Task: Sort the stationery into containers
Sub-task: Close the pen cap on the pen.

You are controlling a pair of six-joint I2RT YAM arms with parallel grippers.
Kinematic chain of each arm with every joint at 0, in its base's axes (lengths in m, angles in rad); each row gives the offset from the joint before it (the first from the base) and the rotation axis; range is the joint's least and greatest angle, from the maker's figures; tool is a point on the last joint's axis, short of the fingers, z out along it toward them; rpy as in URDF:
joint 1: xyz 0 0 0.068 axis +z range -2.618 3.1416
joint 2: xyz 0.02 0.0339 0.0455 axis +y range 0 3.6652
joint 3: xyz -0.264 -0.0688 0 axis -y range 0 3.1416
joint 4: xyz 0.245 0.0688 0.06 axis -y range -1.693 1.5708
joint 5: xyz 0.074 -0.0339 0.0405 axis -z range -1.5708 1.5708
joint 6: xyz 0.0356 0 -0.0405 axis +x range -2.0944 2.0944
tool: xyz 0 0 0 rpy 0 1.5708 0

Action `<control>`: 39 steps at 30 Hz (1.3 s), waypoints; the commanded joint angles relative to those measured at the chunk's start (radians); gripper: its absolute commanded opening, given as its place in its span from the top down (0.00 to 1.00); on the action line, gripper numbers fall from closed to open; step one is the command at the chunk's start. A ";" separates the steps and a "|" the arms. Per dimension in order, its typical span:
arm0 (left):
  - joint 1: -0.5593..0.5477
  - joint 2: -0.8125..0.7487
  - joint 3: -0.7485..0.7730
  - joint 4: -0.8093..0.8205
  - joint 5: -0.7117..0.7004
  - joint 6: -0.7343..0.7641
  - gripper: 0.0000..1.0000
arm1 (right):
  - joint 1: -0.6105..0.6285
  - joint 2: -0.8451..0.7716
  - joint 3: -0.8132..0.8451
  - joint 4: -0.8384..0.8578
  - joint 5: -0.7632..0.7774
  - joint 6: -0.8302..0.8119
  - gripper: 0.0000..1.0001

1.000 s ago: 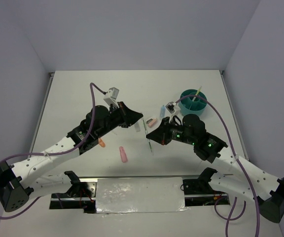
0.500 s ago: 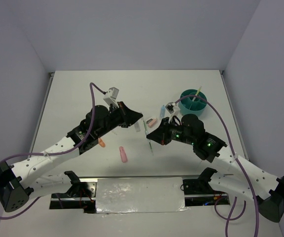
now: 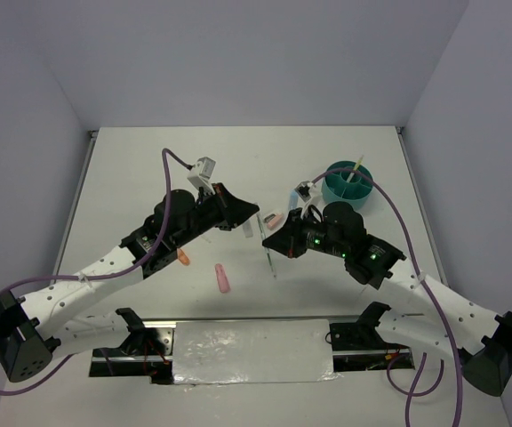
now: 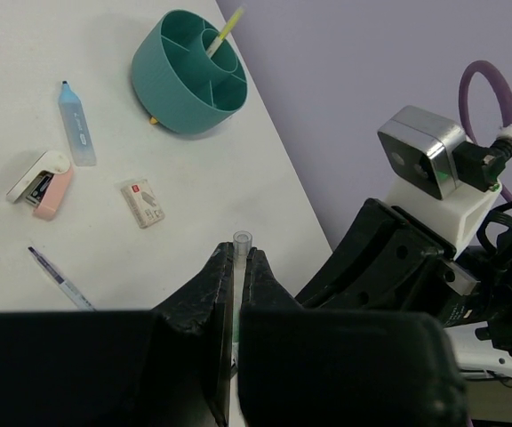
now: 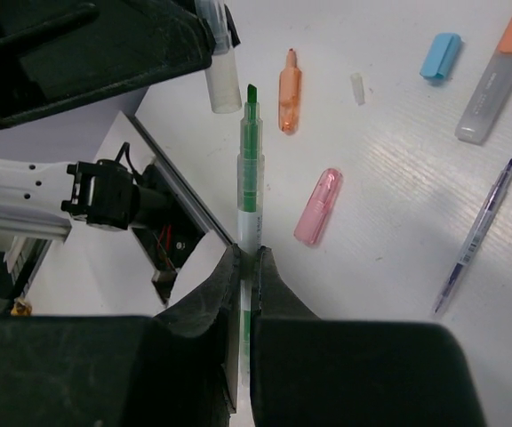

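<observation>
A clear cap (image 4: 242, 241) is pinched in the left gripper (image 4: 238, 260), a green highlighter (image 5: 250, 178) in the right gripper (image 5: 247, 258), with the teal organiser (image 4: 172, 108) stood near the far-right corner.

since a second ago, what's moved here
The right gripper, jaws shut on the green highlighter, edged slightly left toward the left gripper. The left gripper with its clear cap, the teal organiser and the pink highlighter stayed put.

left hand (image 4: 236, 260) clamped, right hand (image 5: 247, 260) clamped (tips facing)
</observation>
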 commanded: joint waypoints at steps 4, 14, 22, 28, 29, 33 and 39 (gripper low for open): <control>0.005 -0.026 -0.007 0.033 0.004 -0.002 1.00 | 0.005 0.001 0.071 0.038 0.019 -0.019 1.00; 0.008 -0.020 0.071 -0.034 -0.068 0.038 1.00 | 0.005 -0.025 0.028 0.018 0.002 -0.029 1.00; 0.027 -0.005 0.111 -0.039 -0.066 0.049 1.00 | 0.007 -0.021 0.035 -0.033 -0.010 -0.055 1.00; 0.031 0.006 0.108 -0.033 -0.045 0.045 1.00 | 0.007 -0.029 0.046 -0.040 -0.006 -0.060 1.00; 0.031 0.006 0.107 -0.028 -0.043 0.041 1.00 | 0.007 -0.027 0.049 -0.042 -0.002 -0.063 1.00; 0.031 0.004 0.085 -0.022 -0.035 0.029 1.00 | 0.007 -0.013 0.065 -0.042 0.002 -0.069 1.00; 0.031 0.010 0.071 -0.004 -0.016 0.012 1.00 | 0.005 0.016 0.083 -0.039 -0.001 -0.069 1.00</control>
